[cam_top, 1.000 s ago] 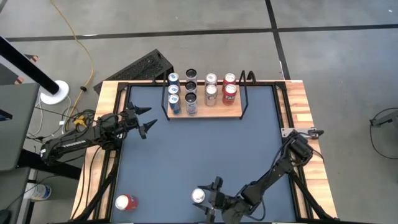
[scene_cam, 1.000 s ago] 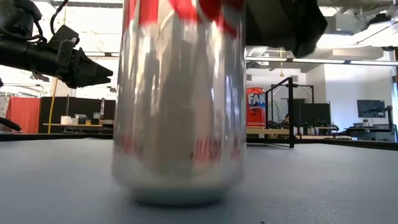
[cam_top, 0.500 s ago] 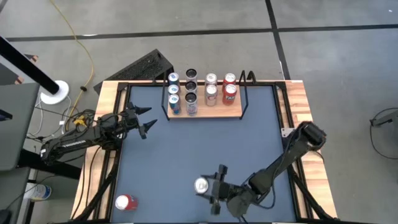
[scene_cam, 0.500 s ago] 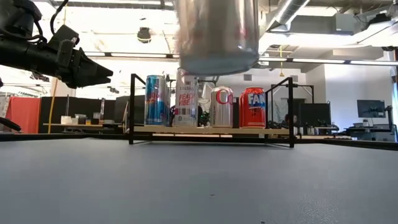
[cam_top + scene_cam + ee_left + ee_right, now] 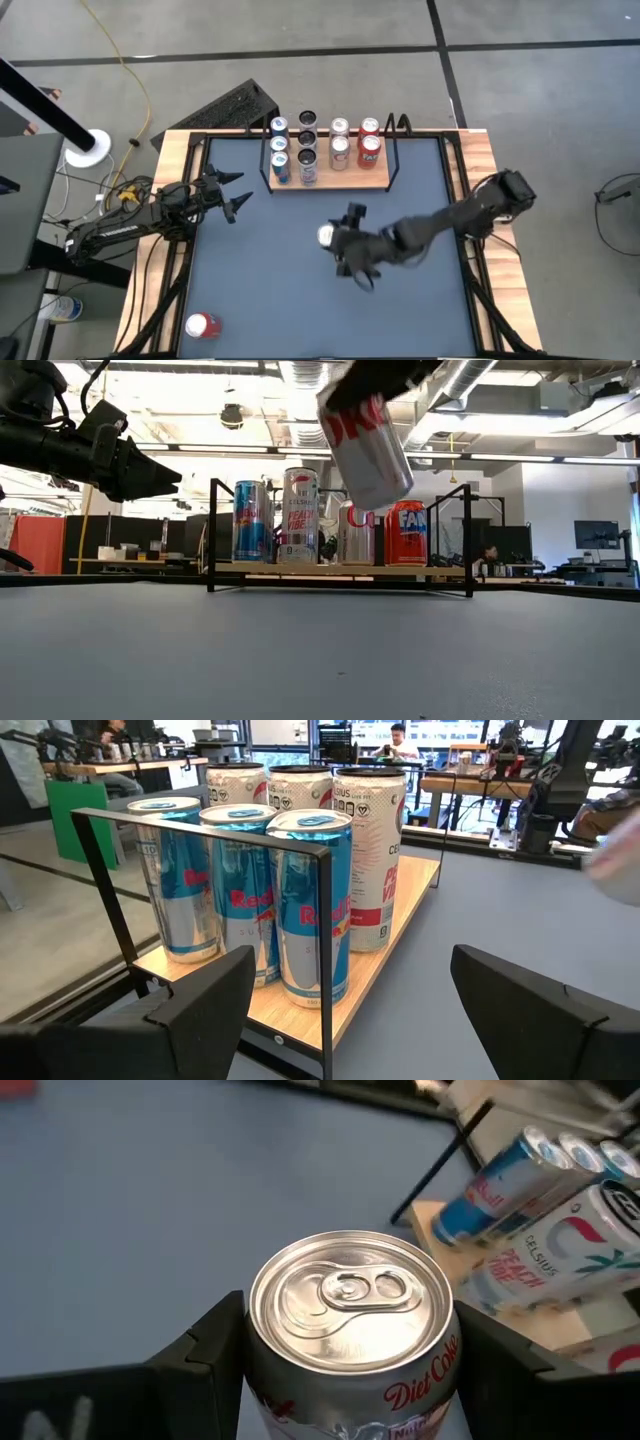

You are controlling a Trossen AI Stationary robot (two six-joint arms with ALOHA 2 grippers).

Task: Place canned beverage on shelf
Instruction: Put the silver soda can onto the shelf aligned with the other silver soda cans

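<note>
The can (image 5: 325,235) hangs tilted above mid-worktop (image 5: 300,290), clamped in your right pincer (image 5: 340,240). On the shelf (image 5: 330,182) you have ten cans; one more (image 5: 201,325) lies at a worktop corner. The right wrist view shows its Diet Coke label. Left pincer (image 5: 232,195) gapes empty near the shelf.

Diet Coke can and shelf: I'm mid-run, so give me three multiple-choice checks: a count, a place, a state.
1. How many blue cans stand on the shelf? A two; B three; C five.
2. Where is the loose red can? A the table corner on the left arm's side, farthest from the shelf; B mid-table; C against the shelf.
3. The Diet Coke can is: A standing on the table; B lying down; C held aloft, tilted, in the right gripper.

B: the left wrist view shows three. A: the high view shows it there. C: the low view shows it clear of the table.
</note>
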